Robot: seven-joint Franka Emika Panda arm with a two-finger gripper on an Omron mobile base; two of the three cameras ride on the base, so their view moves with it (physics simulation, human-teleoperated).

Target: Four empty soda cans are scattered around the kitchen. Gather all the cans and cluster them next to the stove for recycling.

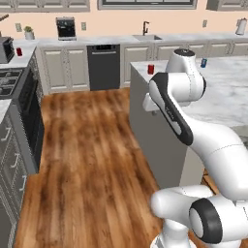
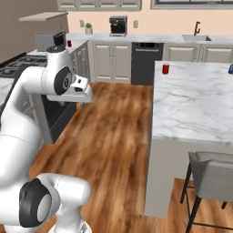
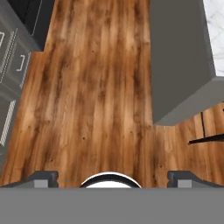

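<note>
Soda cans stand apart: a red can (image 1: 150,69) at the far-left corner of the marble island table (image 1: 227,92), a blue can (image 1: 204,63) farther along that table's far edge, and another red can (image 1: 19,51) on the corner table beyond the stove (image 1: 9,81). In the hand view the claw (image 3: 111,177) hangs wide and empty over the wood floor (image 3: 96,87), beside the island's grey end.

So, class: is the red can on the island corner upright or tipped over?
Upright: the red can stands on end at the island corner, taller than wide.
</note>
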